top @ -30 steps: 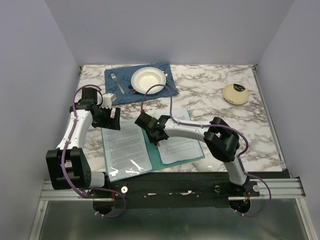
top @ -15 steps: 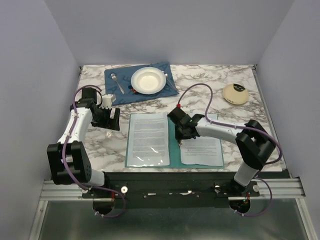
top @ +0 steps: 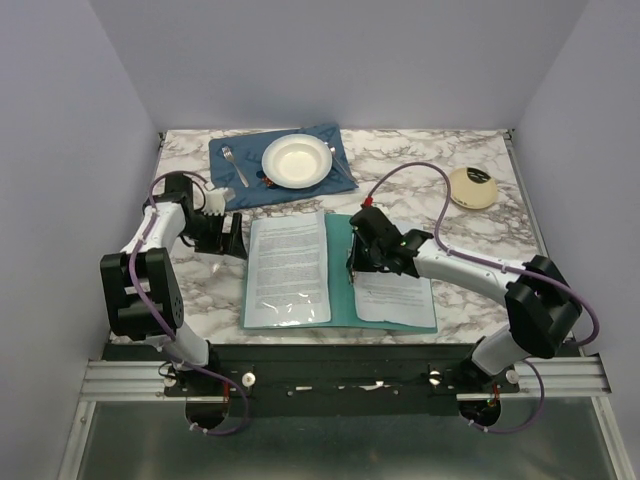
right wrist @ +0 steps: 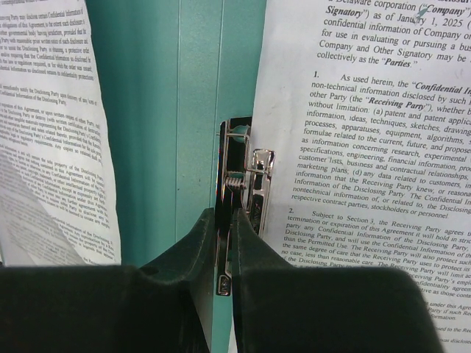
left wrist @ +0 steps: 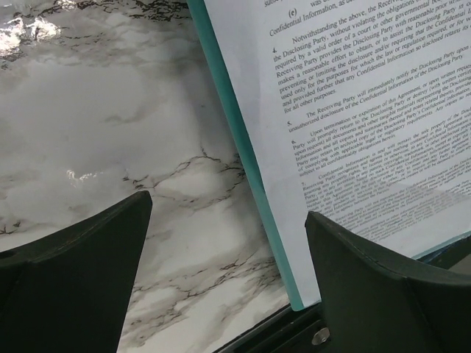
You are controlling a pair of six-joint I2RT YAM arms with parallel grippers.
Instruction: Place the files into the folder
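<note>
Teal plastic shows down the middle of the open folder [top: 340, 300], which is lifted at the spine off the marble bench [top: 470, 240] with the files [top: 288, 265] already on it, printed sheets on the half either side of the spine.

The step in hand looks like fastening. The right tool [right wrist: 224, 220] is at the folder's spine, its jaws drawn almost together and pinching the thin metal of the spine clip [right wrist: 246, 180], just beside the inner edge of the right-hand sheet. The next move probably calls for working that clip so it bears on the paper edge, without dragging the sheet askew.

The left tool [left wrist: 228, 206] hangs with its jaws wide apart and holding nothing, low over the folder's outer left edge.
</note>
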